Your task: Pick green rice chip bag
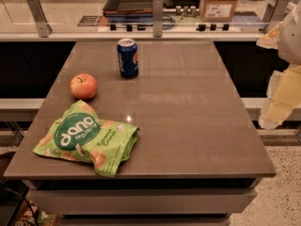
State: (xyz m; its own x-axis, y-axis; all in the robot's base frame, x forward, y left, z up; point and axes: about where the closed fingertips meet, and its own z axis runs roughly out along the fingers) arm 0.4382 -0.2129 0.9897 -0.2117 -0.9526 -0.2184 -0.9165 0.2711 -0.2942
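Closest to the camera, the green rice chip bag (87,138) lies flat on the front left part of the brown table (188,121). Its printed face is up, showing a dark green oval with "dang" in white letters. One crumpled corner reaches almost to the table's front edge. Just behind the bag, near the left edge, sits a red apple (83,86), close to the bag but apart from it. Farther back, near the middle of the far side, a blue soda can (127,58) stands upright, well apart from the apple.

At the right edge of the view, off to the side of the table, the gripper (281,98) hangs as a pale yellow and white shape, well apart from the bag and holding nothing I can make out. It is open. Beyond the table runs a counter with a cardboard box (220,3) on it.
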